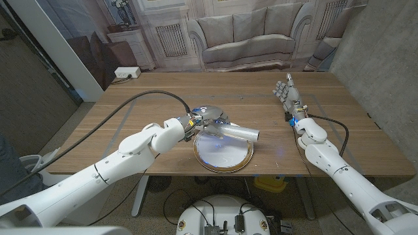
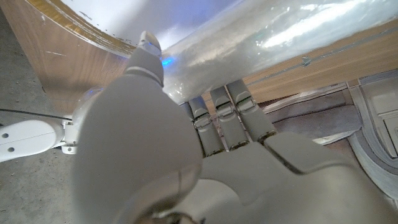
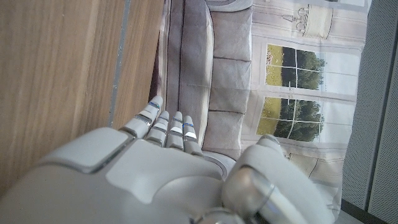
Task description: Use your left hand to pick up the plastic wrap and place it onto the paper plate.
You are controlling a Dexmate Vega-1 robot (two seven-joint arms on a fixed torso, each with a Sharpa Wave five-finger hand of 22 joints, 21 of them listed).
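Left robot hand [image 1: 204, 120]: grips plastic wrap roll [image 1: 236, 133] above paper plate [image 1: 223, 151].
Right robot hand [image 1: 287, 93]: holds nothing, fingers extended, over the bench [image 1: 144, 104].

The left robot hand [image 1: 204, 119] hides the plastic wrap's [image 1: 236, 133] near end.

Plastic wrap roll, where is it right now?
In the head view, the plastic wrap roll is held in the left hand near the table's middle, over the paper plate's far edge.

A brown wooden table [image 1: 163, 91] stands on a grey floor [image 1: 59, 124]. Behind it hangs a big picture of a sofa [image 1: 251, 32] and a window [image 3: 292, 93].
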